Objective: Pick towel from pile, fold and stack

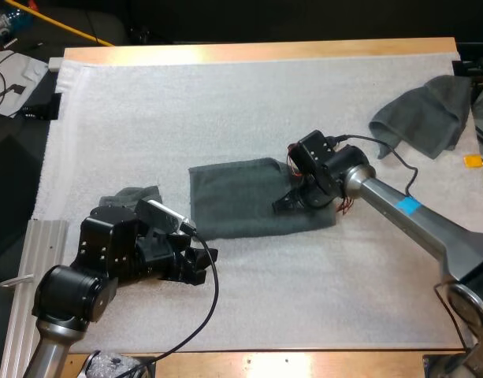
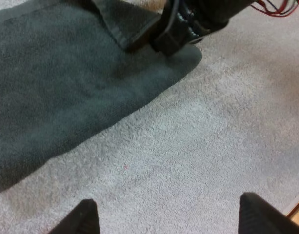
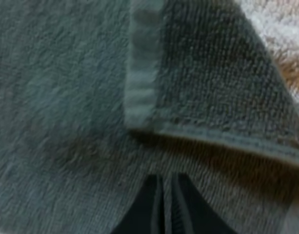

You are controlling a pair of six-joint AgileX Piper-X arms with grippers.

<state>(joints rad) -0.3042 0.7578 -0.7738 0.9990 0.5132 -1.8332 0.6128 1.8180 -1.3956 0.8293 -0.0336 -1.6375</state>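
Towel [image 1: 233,209], dark grey-green, lies flat in the middle of the mat [image 1: 265,102], w/ one right-side corner folded over. Right tool [image 1: 292,201] is shut beside that corner. Left tool [image 1: 200,264] hangs released over bare mat just by its near edge, fingers [image 2: 83,219] apart. Crumpled towel [image 1: 426,114] sits far right; towel lump [image 1: 131,193] beyond left arm.

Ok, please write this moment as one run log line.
left pincer: open over mat | right pincer: shut and empty over flat towel, corner folded over | crumpled towel: mat's far right
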